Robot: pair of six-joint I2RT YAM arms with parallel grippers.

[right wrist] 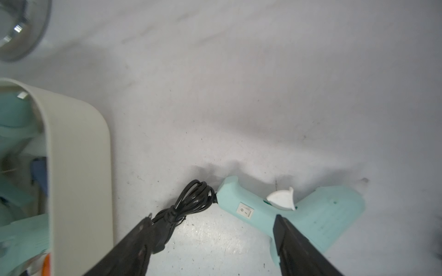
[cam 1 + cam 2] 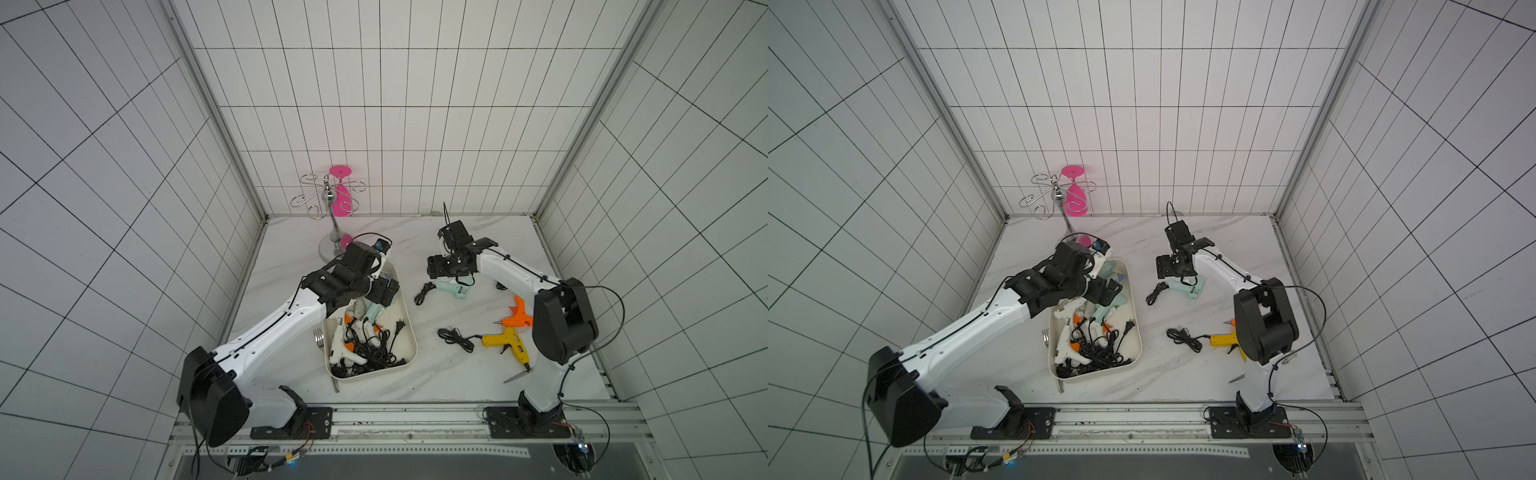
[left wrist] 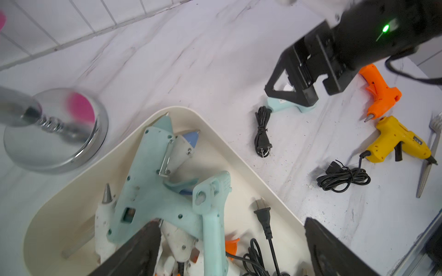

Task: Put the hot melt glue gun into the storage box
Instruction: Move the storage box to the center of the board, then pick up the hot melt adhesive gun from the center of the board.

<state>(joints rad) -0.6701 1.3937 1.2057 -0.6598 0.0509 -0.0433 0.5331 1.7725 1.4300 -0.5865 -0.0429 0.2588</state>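
White-tiled walls close three sides of the marbled counter (image 2: 457,382).

Both top views, your stock:
- Storage box (image 2: 407,337), left of centre and running near to far, heaped with glue guns and black cords.
- Your left hand (image 2: 384,293), over the box's far end.
- Your right hand (image 2: 446,269), right of the box and above a mint glue gun (image 2: 453,289) that lies on the counter outside the box. Its bundled cord (image 2: 424,293) lies on the box side.
- Yellow glue gun (image 2: 509,343), nearer and further right, on the counter.
- Chrome glass rack (image 2: 328,199) carrying a pink glass (image 2: 343,195), at the far left.

Also in both top views: orange glue gun (image 2: 517,316), just beyond the yellow one.

Left wrist view:
- Your left hand's fingers (image 3: 134,251) stand wide apart with nothing between them.
- Below them, a boxed mint gun (image 3: 148,191) lies across white ones in the box's rounded corner.
- Beyond the box rim you can see the right hand (image 3: 299,81), low over its gun.

Right wrist view:
- Your right hand (image 1: 212,216) is spread wide and holds nothing.
- One finger lies over the cord (image 1: 189,200), the other over the body of the mint glue gun (image 1: 311,215). You cannot tell whether either touches.
- The gun lies on its side, white trigger (image 1: 282,197) showing.
- The box wall (image 1: 79,167) stands close by, apart from the cord.
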